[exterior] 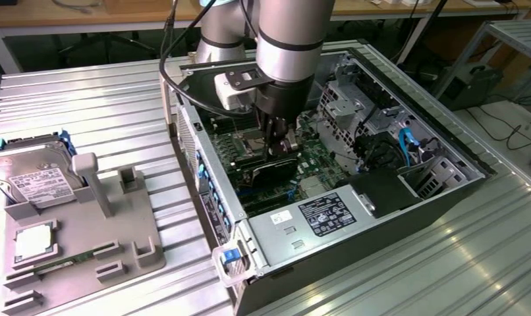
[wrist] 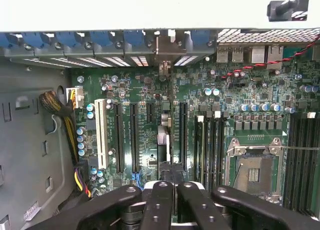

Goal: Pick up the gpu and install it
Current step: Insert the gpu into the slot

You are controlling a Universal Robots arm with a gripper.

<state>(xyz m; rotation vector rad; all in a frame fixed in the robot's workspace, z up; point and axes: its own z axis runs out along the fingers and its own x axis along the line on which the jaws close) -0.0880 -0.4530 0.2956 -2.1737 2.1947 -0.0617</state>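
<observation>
Ribbed metal table [exterior: 476, 263] under open computer case [exterior: 450, 172]; inside case, gripper [wrist: 168, 200] pinched on gpu [wrist: 166, 140], edge-on above slot. Best kept square, pressed evenly.

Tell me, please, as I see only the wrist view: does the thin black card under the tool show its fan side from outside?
Observer: No. In the exterior view the thin black gpu card shows its curved shroud edge, just below the tool, inside the open black computer case.
Operator: Thank you. Is anything lying outside the case?
Observer: A grey plastic tray lies on the exterior view's left, holding a silver boxy hard drive with a white label.
Operator: And what sits beside the card in the case?
Observer: A silver power supply box with a dark label, nearer the exterior camera than the card.
</observation>
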